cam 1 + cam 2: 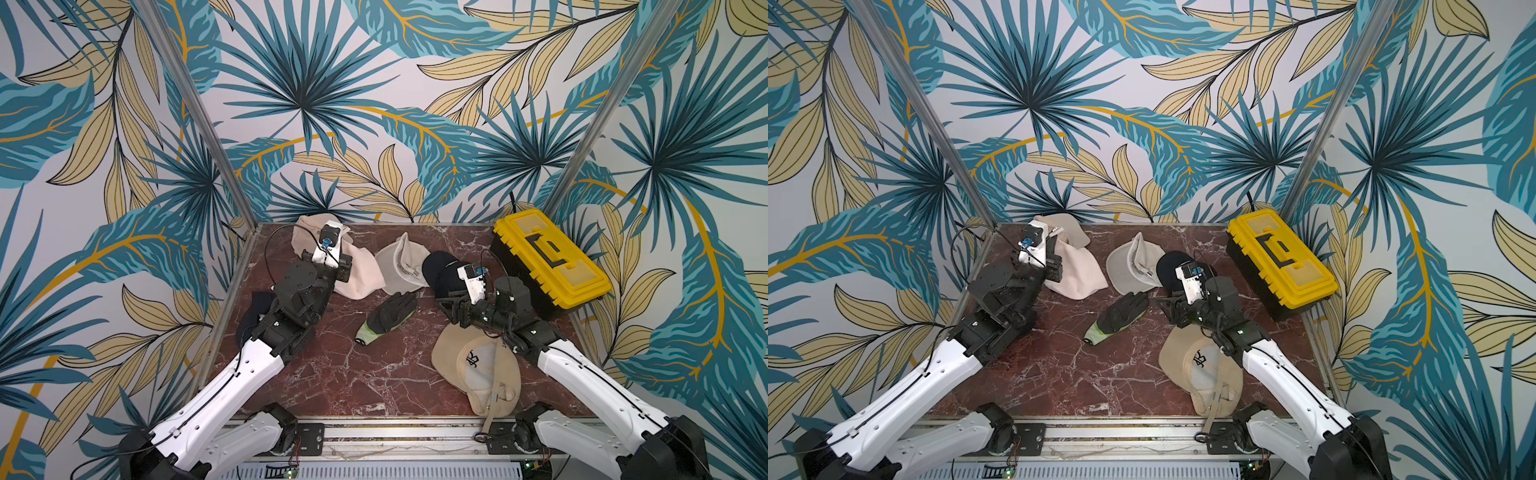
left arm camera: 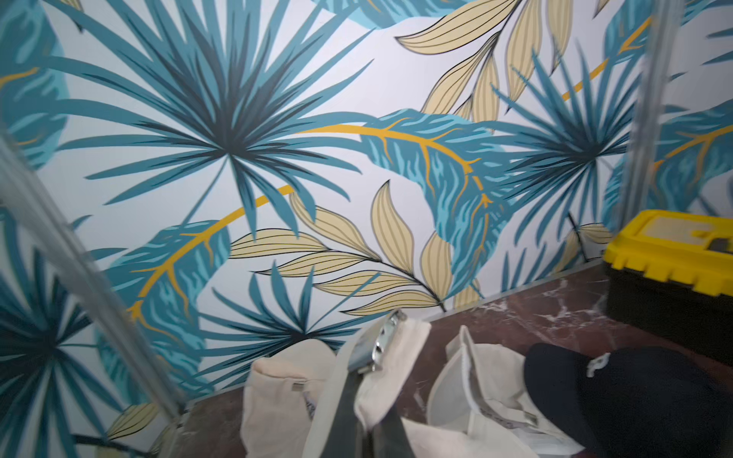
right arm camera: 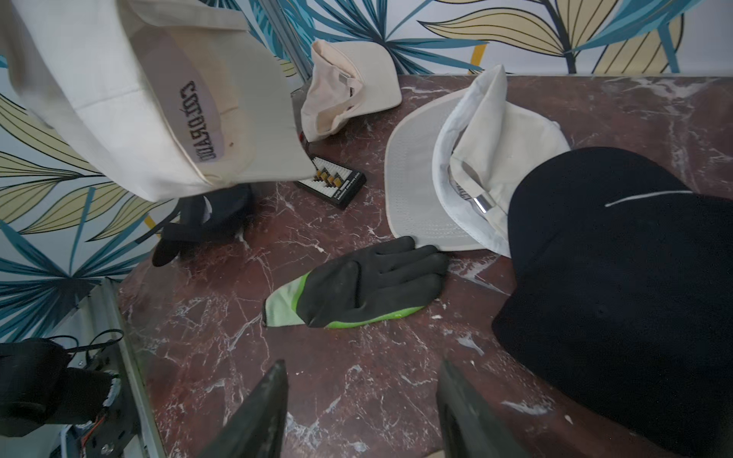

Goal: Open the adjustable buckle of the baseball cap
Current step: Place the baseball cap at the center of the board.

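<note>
The left gripper (image 2: pixel 363 400) is clamped tight on the strap (image 2: pixel 329 400) of the cream COLORADO cap (image 3: pixel 139 99) and holds it above the marble table (image 1: pixel 332 374) at the far left. The metal buckle (image 2: pixel 378 343) sits just beyond the fingers. The right gripper (image 3: pixel 361 396) stands partly open and empty beside a black cap (image 3: pixel 614 297). Recommended: the right gripper meets the buckle squarely, pinches only the flap's free edge, and levers it up against the left's steady hold.

Place: a robot lab test booth.
Walls: panels printed with teal and yellow tropical leaves (image 1: pixel 303 95), joined at bare silver aluminium posts (image 1: pixel 200 116).
Surface: red-brown marble-pattern table (image 1: pixel 353 374).
Rig: white-and-black left robot arm (image 1: pixel 224 390) and right robot arm (image 1: pixel 590 386), mounted on a silver aluminium rail (image 1: pixel 395 432) with exposed wiring.
</note>
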